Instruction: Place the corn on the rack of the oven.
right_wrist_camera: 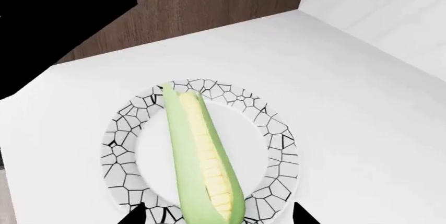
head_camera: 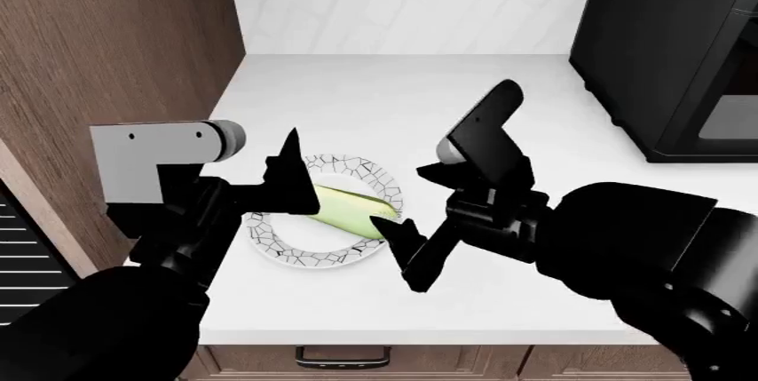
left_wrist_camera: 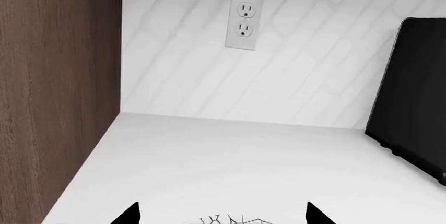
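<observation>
right gripper (head_camera: 400, 252) had jaws apart, poised over the corn (right_wrist_camera: 202, 161), not touching | left gripper (head_camera: 288, 181) also spread, empty | corn lay on the plate (right_wrist_camera: 122, 145), no grasp made; lifting and the carry to the oven rack remained | white counter (head_camera: 474, 88), wood cabinet (left_wrist_camera: 56, 93), 1 wall outlet (left_wrist_camera: 244, 19)

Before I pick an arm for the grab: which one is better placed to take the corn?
Right. Its open claw hangs directly over the corn, while the left claw faces the wall.
</observation>
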Robot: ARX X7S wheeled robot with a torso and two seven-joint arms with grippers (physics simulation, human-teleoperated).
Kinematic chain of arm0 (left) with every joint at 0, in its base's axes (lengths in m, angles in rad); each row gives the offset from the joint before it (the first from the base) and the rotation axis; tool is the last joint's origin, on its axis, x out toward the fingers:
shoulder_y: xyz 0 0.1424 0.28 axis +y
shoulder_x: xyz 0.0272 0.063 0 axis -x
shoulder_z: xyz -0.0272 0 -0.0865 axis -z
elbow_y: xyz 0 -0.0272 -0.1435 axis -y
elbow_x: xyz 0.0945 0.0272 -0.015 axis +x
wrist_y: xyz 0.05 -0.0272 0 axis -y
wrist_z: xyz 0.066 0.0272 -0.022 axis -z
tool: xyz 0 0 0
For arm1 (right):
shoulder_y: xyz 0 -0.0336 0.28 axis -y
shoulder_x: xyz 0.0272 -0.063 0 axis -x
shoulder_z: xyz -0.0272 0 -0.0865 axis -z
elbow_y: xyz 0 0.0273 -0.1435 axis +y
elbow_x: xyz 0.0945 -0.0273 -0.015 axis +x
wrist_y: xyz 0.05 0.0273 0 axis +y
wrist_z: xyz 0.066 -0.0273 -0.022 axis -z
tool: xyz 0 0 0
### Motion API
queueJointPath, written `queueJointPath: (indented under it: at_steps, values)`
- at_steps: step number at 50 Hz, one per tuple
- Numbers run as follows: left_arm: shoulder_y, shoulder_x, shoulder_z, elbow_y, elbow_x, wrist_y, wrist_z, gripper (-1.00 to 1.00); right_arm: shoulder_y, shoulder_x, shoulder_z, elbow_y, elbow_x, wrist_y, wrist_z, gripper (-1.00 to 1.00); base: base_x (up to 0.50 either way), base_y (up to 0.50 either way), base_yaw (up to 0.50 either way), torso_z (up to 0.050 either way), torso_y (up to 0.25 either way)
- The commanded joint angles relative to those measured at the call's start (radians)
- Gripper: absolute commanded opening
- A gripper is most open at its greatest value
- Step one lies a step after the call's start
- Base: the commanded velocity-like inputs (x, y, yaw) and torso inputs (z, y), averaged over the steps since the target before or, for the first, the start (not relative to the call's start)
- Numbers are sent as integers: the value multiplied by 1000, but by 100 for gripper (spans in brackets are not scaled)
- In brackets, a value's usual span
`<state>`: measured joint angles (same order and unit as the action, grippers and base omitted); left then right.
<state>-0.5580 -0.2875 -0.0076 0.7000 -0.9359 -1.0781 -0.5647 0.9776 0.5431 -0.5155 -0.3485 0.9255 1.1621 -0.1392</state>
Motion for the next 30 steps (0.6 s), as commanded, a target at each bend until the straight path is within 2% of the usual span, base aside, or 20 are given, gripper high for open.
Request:
queueJointPath:
  at_steps: [1, 30]
  values:
    - [0, -7, 13, -9, 7, 15, 4, 100, 38, -31, -86, 93, -72, -43, -67, 100, 0, 0, 0, 0, 0]
    - [15, -27, 25, -41, 27, 66, 27, 100, 76, -92, -253, 268, -184, -127, -188, 100, 0, 0, 0, 0, 0]
